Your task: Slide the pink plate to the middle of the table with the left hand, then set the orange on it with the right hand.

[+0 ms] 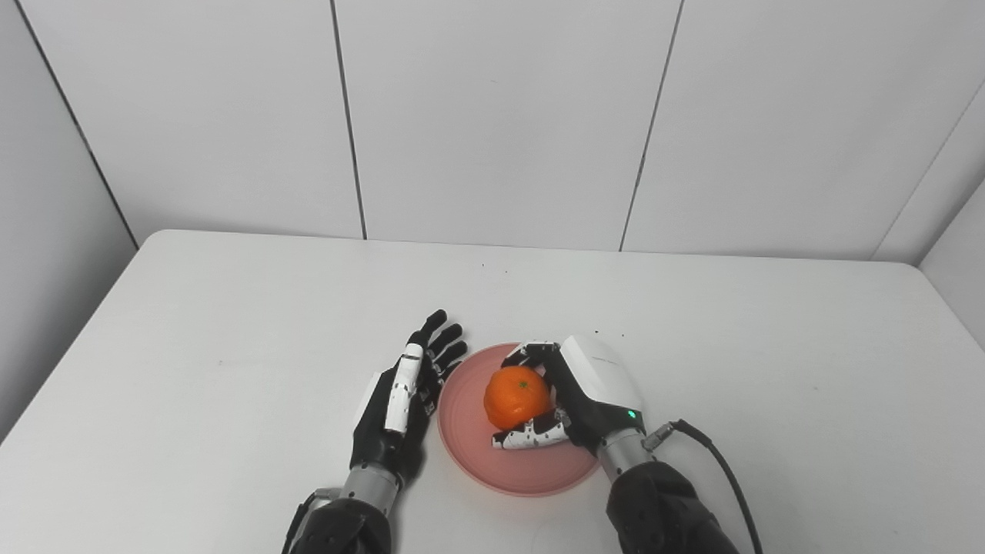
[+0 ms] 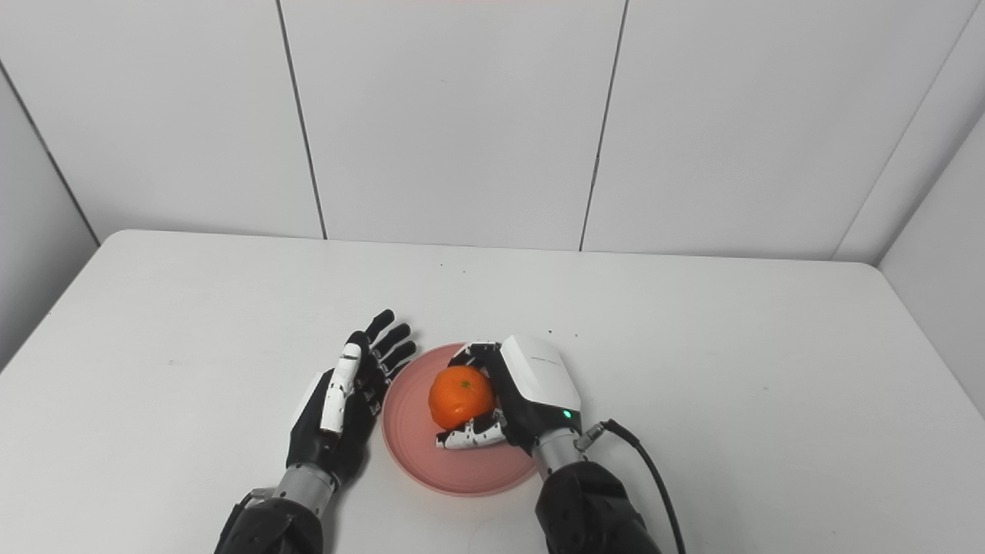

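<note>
Now, on the white counter (image 1: 231, 323), the left hand (image 1: 404, 400) lies with fingers spread, holding nothing, just beside the pink plate's (image 1: 469, 446) left rim. The plate sits near the counter's middle, toward the front edge. Over it, the right hand (image 1: 573, 396) is wrapped around the orange (image 1: 517, 397), fingers behind, thumb in front.

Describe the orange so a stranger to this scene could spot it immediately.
Start at the white table and find the pink plate near its front edge, between the two arms. The orange sits over that plate, wrapped by the right robot hand. It is the only round, bright orange thing; the left robot hand beside the plate holds nothing.
</note>
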